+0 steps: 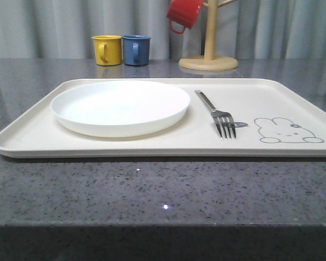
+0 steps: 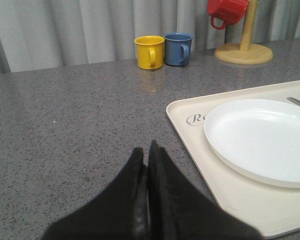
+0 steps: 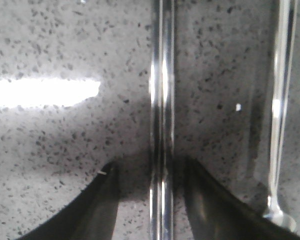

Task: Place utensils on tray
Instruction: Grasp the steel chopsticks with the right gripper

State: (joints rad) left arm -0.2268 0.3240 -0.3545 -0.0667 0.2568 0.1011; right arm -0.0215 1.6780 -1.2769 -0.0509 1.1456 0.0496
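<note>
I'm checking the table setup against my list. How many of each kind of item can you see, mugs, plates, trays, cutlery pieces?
Mugs: 3, a yellow mug, a blue mug and a red mug on the wooden mug stand
Plates: 1, the white plate
Trays: 1, the tray
Mug stands: 1
Cutlery: 3, the fork, the chopsticks and a spoon handle
Total: 9

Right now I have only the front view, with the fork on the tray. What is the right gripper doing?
Observer: The right gripper is open, one finger on each side of the chopsticks, which lie on the grey table.
Operator: Is another utensil near it?
Observer: Yes, a second shiny handle lies beside the chopsticks, apart from them.
Operator: And the left gripper?
Observer: The left gripper is shut and empty, over the table beside the tray.
</note>
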